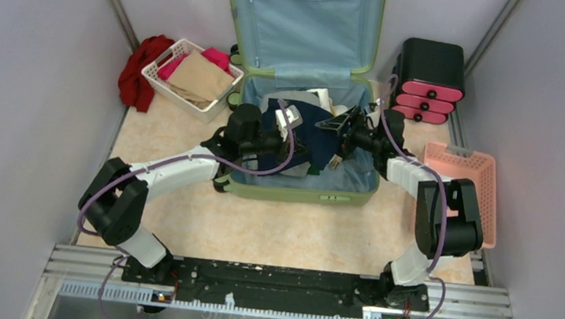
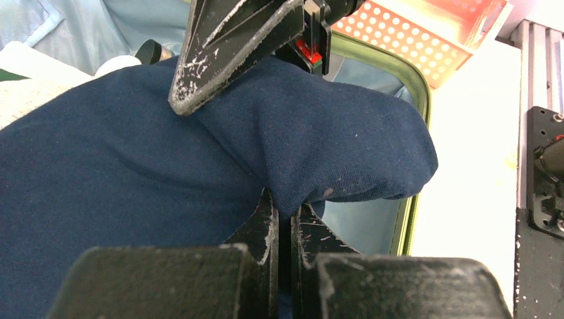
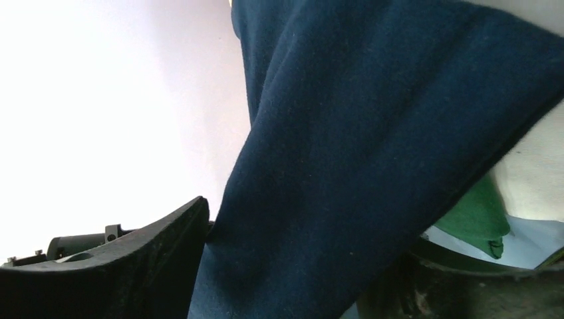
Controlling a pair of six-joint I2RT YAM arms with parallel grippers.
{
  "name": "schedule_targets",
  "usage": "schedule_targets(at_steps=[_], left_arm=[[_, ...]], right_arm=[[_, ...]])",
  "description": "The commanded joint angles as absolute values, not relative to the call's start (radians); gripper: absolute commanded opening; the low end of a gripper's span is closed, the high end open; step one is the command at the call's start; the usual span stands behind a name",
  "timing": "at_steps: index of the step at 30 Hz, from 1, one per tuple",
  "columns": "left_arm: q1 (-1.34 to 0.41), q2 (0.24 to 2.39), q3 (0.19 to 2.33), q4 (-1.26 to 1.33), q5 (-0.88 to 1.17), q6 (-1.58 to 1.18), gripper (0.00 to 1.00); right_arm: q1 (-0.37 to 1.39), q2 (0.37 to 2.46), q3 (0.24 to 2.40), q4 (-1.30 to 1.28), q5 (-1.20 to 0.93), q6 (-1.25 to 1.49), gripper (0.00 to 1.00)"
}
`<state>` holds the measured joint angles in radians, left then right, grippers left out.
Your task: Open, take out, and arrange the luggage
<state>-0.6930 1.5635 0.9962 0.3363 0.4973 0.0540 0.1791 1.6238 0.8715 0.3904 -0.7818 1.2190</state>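
**Two grippers meet on a navy garment inside the open suitcase**

The left gripper (image 2: 284,216) is pinched tight on a fold of the navy garment (image 2: 133,173). The cloth bulges out just above its fingertips. The right gripper (image 3: 299,252) faces it from the other side with its jaws well apart and the same navy cloth hanging down between them. Whether the fingers are pressing the fabric cannot be told.

Both grippers sit over the lower half of the luggage (image 1: 300,191), the left reaching in from the left wall and the right from the right wall. The garment lies directly between them, bunched in the middle of the case. A green cloth (image 3: 475,216) and pale items lie beneath it.

The luggage stands at the centre of the table, ahead of both arm bases. Its long axis runs left to right, and its lid (image 1: 302,19) is propped upright at the far side, blue lining showing. The two arms are about equally near, though only the left has a sure hold.

The next move looks like a hand-over inside the case, with the right gripper closing on the cloth and the left letting go.

Outward lie a white basket (image 1: 163,77) of clothes at far left, a pink basket (image 1: 489,197) at right, and a black-and-pink drawer box (image 1: 429,80) at far right.
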Motion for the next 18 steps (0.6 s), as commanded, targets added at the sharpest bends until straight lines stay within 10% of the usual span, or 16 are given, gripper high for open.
schedule_targets(at_steps=[1,10,18], left_arm=[[-0.694,1.529,0.974,0.339,0.504,0.092,0.00],[-0.694,1.527,0.968,0.320,0.519,0.111,0.00],[-0.693,1.449,0.933,0.291,0.574,0.080,0.74]], right_arm=[[0.154,1.567,0.897,0.440,-0.750,1.191,0.66],[0.143,1.505,0.883,0.430,-0.731,1.124,0.00],[0.128,1.436,0.961,0.191,-0.668,0.807,0.00]])
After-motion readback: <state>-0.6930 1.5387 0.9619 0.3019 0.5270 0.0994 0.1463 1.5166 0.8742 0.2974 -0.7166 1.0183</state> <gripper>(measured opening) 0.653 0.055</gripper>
